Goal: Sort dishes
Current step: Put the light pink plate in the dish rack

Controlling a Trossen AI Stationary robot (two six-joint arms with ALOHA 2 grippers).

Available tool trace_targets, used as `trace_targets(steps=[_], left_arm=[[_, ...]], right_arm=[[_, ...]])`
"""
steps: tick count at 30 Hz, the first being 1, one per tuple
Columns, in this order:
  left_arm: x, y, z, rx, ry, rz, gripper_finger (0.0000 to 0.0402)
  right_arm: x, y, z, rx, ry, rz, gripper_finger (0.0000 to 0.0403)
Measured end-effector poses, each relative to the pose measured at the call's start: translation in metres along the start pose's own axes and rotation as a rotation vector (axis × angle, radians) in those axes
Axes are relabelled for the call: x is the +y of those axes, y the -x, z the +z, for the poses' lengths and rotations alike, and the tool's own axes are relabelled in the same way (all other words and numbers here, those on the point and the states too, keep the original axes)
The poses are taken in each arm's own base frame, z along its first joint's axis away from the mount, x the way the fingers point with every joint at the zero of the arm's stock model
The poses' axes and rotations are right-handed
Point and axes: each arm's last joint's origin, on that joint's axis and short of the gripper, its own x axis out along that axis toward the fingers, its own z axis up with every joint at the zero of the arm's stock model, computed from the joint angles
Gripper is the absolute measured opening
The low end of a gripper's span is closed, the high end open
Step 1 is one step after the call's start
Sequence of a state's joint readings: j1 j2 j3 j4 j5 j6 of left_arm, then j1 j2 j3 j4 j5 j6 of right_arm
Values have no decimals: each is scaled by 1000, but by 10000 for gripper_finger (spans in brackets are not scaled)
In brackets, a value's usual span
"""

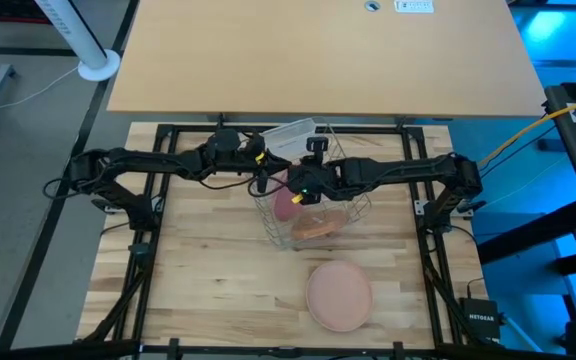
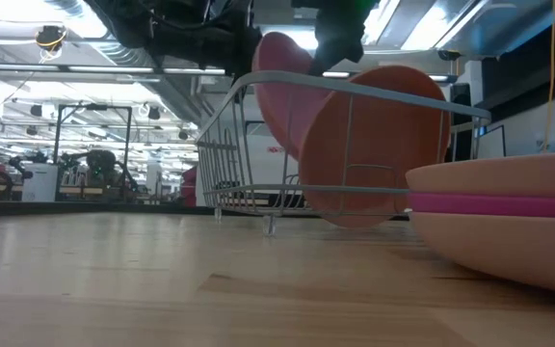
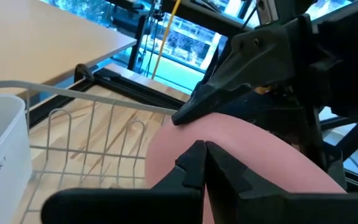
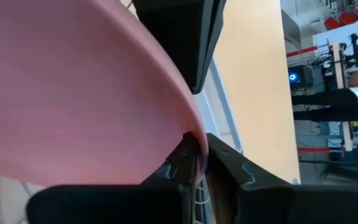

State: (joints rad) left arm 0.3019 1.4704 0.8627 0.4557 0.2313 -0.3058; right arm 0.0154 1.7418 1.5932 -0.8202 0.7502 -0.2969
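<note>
right gripper [image 4: 194,163] clamping pink plate [image 4: 73,93] rim over wire rack [image 2: 355,96] | left gripper [image 3: 204,163] shut beside same plate | orange plate [image 2: 379,145] leaning inside rack | plate stack [image 1: 339,295] sitting on worktop [image 1: 208,270]

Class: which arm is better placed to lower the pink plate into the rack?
Right. The right claw pinches the pink plate by its rim over the wire rack; the left claw is close by, its hold unclear.
</note>
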Motion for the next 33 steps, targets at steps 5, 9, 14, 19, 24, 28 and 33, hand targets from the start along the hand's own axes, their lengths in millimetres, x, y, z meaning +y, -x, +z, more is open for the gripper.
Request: trace_targets(steps=[5, 9, 14, 19, 24, 28, 33], left_arm=[[0, 0, 0, -1, 1, -4, 1], [0, 0, 0, 0, 9, -5, 1], [0, 0, 0, -1, 32, -5, 1], [0, 0, 0, 0, 34, -5, 1], [1, 0, 0, 0, 35, -1, 1], [5, 1, 2, -2, 38, 5, 1], [7, 2, 2, -2, 30, 6, 1]], right_arm=[[0, 0, 0, 4, -5, -13, 28], [0, 0, 0, 5, -5, -16, 27], [0, 0, 0, 2, -5, -6, 9], [0, 0, 0, 2, -6, -1, 9], [0, 0, -1, 7, -1, -1, 7], [1, 1, -3, 34, 17, -28, 7], [-4, 14, -2, 60, -44, -55, 7]])
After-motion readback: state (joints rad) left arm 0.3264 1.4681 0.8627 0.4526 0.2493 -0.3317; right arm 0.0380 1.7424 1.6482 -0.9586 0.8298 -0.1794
